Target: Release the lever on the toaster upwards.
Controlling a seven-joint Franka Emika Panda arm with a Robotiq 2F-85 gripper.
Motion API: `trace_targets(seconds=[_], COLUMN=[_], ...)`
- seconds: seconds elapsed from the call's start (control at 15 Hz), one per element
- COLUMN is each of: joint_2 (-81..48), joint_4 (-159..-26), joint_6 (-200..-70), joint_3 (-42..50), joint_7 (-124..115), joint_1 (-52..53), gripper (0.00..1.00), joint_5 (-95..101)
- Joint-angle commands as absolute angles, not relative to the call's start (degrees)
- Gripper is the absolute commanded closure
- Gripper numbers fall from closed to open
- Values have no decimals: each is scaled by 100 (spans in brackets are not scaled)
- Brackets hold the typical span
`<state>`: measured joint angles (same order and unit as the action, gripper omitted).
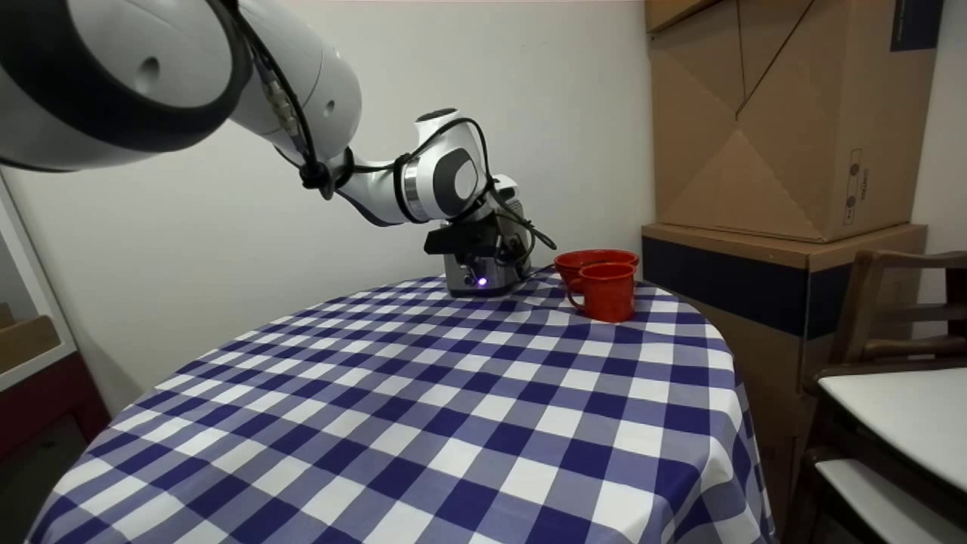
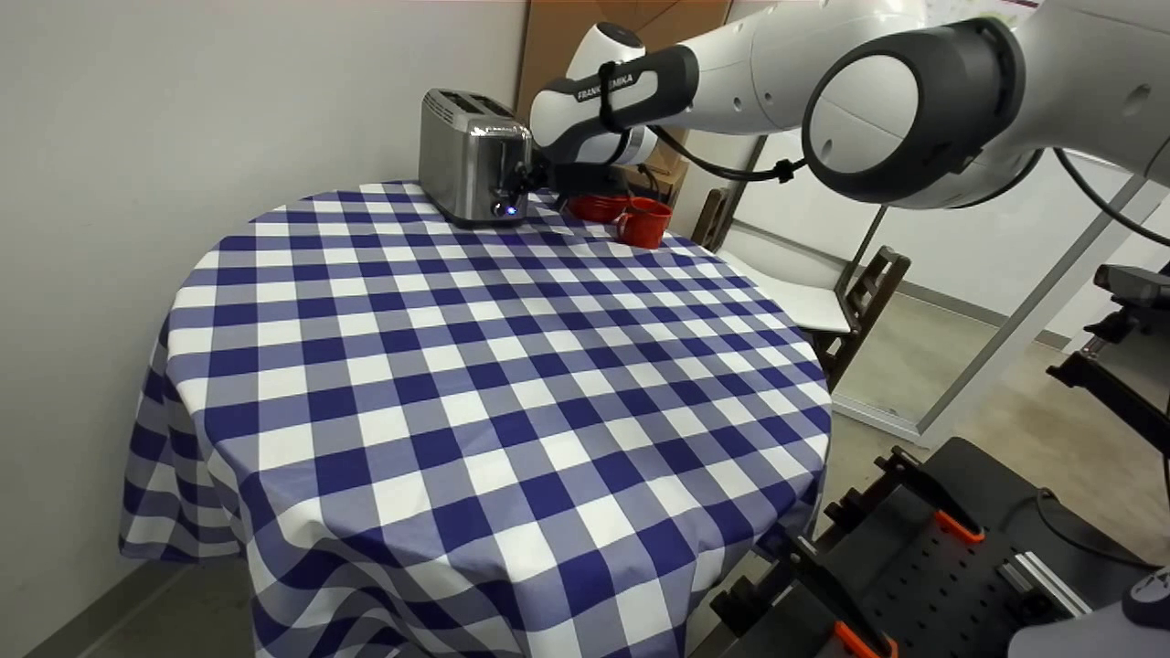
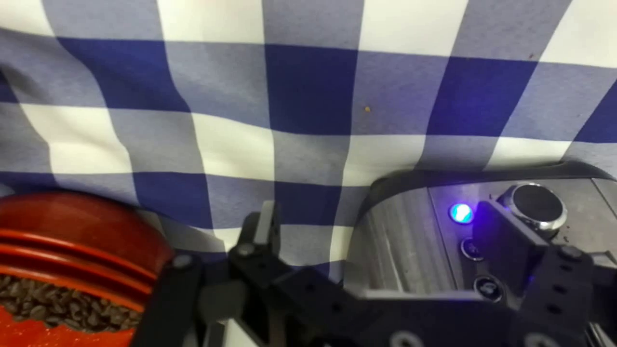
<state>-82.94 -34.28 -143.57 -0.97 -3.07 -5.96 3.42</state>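
Note:
The silver toaster (image 2: pixel 457 164) stands upright at the far end of the table, and part of it shows in an exterior view (image 1: pixel 462 278) behind the arm. In the wrist view its control end (image 3: pixel 400 241) shows a lit blue button (image 3: pixel 461 213), a dark knob (image 3: pixel 537 205) and smaller buttons. My gripper (image 3: pixel 383 231) is open, its fingers wide apart at this end panel. One finger is in front of the panel beside the buttons; the other is over the tablecloth beside the toaster. Nothing is held between them. The lever is hidden; I cannot tell its position or whether I touch it.
A red cup (image 1: pixel 608 293) and a red bowl (image 1: pixel 597 258) stand close beside the toaster. In the wrist view the bowl (image 3: pixel 72 217) has dark beans in it. A wall is behind the toaster. Cardboard boxes (image 1: pixel 755 136) stand beyond the table (image 2: pixel 439 366).

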Motion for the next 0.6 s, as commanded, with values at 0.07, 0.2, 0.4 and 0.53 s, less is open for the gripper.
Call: trace_targets(seconds=[0.07,0.2,0.4,0.53], joint_2=[-8269,-8279,-8310,-8327], joint_4=[-3228,-3197,-3135,-3105], joint_6=[-13723,-13477,-13255,-13188], joint_3=[-252,-214,-167,-140], joint_7=[-196,-236,-292,-330], joint_1=[-639,-633,-645,-653], gripper=[0,0,0,0], joint_5=[271,303,325,338])
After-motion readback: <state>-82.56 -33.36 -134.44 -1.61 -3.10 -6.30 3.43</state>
